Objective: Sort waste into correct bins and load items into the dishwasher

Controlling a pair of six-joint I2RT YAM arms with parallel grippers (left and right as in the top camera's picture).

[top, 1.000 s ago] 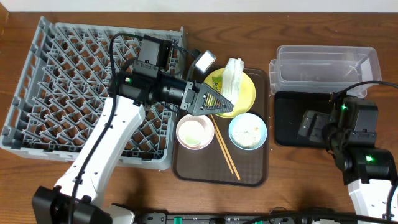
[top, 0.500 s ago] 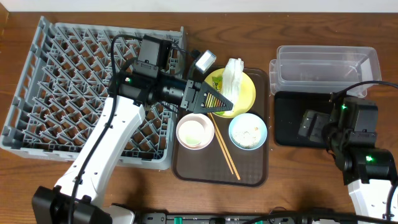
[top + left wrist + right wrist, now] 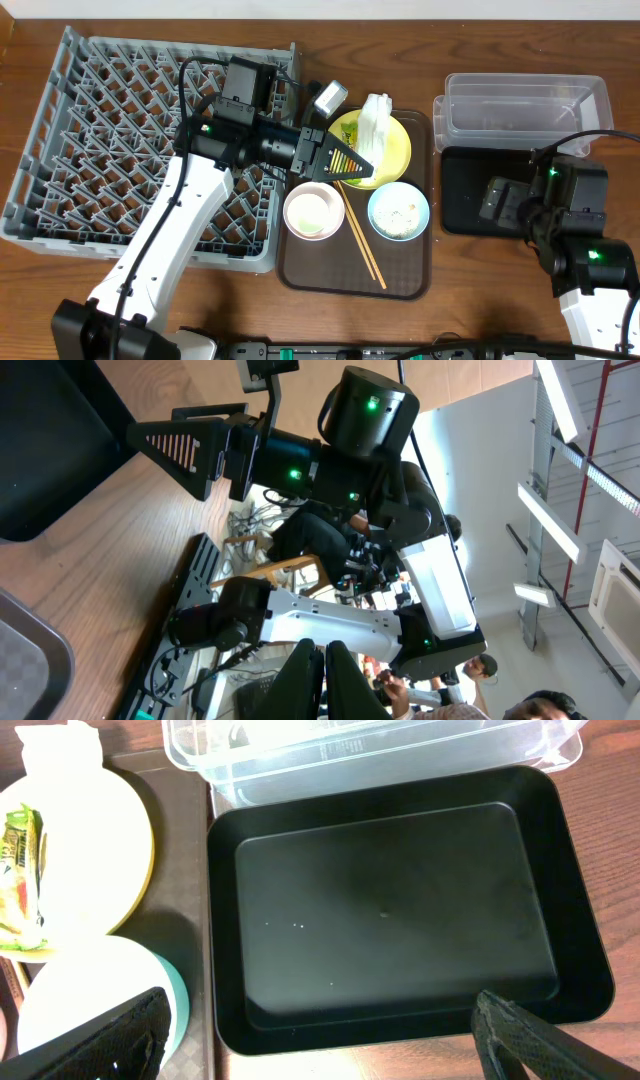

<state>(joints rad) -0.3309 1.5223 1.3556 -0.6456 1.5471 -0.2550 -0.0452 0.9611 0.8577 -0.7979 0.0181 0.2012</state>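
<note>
We start with the desk (image 3: 470, 290), where the grey dish rack (image 3: 100, 150) fills the left side and holds nothing yet. Next to it lies the brown tray (image 3: 322, 266), and every dish and scrap to be sorted sits on it. At the far right the clear box (image 3: 520, 105) stands empty, with the black tray (image 3: 460, 190) just in front of it. The right arm (image 3: 590, 262) hangs over that tray, and its right jaws are spread wide with nothing between them.

The left arm (image 3: 170, 230) reaches across the rack towards the yellow plate (image 3: 395, 150). Its left jaws are pinched fully together high above the plate. We cannot tell from any view whether they have caught anything.

The white bowl (image 3: 313, 212) and the light blue bowl (image 3: 373, 222) sit in front of the plate. The napkin (image 3: 376, 115) is heaped on the plate's far side. The chopsticks (image 3: 362, 240) run between the two bowls. The wrapper (image 3: 18, 870) lies on the plate, and the rice grains (image 3: 400, 212) sit in the blue bowl.

We see several risks:
- A thin wrapper can slip from the pinch, so a lift may come up empty.
- If the plate rim is nipped as well, pulling would drag the plate and tip the napkin off.
- The chopstick ends lie far below the jaws but could be knocked askew on the way down.
- The parked right arm blocks the black tray, so a delivery there invites a collision.
- If the blue bowl is loaded before it is emptied, rice would scatter through the rack.
</note>
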